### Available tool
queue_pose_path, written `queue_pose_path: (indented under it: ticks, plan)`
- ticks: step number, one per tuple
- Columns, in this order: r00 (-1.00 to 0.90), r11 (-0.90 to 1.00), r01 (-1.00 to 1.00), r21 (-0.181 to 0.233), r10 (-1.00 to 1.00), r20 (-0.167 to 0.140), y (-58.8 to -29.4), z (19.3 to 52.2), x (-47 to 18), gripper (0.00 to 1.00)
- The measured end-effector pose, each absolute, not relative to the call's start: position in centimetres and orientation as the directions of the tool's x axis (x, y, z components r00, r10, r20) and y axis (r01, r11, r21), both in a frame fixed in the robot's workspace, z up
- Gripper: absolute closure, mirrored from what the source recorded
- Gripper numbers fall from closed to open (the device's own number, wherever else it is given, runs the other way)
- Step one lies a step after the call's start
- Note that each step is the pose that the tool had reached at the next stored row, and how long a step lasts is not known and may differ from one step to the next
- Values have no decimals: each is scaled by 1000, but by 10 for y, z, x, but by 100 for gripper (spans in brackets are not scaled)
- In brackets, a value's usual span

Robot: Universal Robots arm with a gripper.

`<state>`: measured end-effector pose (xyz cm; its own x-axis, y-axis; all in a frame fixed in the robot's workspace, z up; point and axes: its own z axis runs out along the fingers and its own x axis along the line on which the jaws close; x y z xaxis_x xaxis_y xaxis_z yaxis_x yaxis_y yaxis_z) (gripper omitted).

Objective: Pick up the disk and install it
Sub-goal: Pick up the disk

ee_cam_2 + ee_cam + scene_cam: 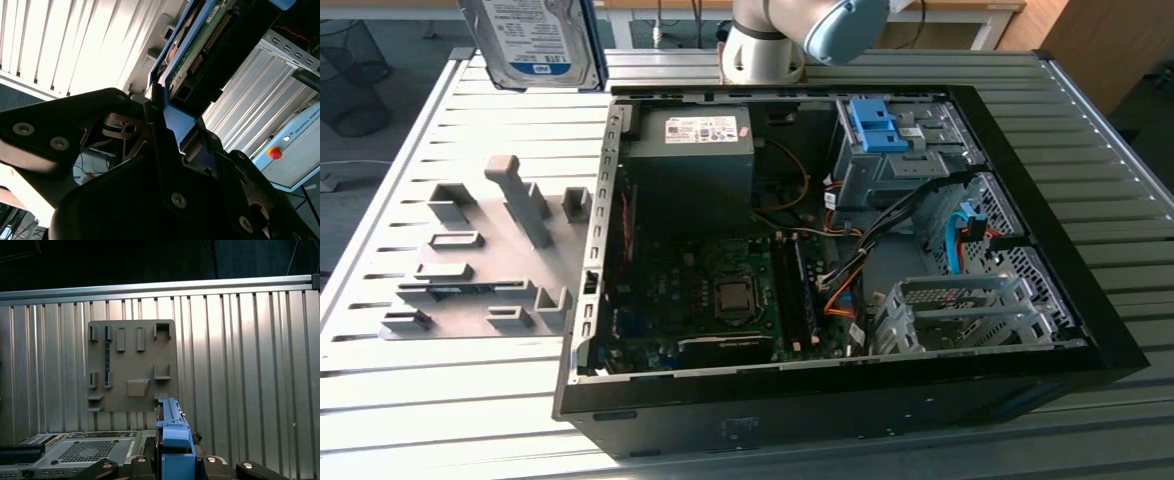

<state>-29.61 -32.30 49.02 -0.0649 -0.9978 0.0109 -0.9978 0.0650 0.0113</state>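
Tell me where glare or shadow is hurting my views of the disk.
Second wrist view: glare washes out the slatted table; the claw, shut on the disk, is a dark silhouette. First wrist view: evenly lit, the disk's blue rail stands out. Exterior view: the computer case is shadowed inside, the disk's label bright.

The disk (534,40) is seen as bare silver metal under a glossy white-and-blue label, framed in smooth blue plastic, and the hand (172,125) is finished in matt black with bright metal screw heads. The desk (454,420) is formed of ribbed light metal with a soft sheen. The fixture plate (480,270) is rendered in dull grey, seemingly plastic, and the computer case (854,410) in matt black.
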Motion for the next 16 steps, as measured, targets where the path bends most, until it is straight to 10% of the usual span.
queue_pose_path:
  ticks: [16]
  plan:
    - [-65, 65, -998, 11, -998, 11, -323, 490, -267, 64]
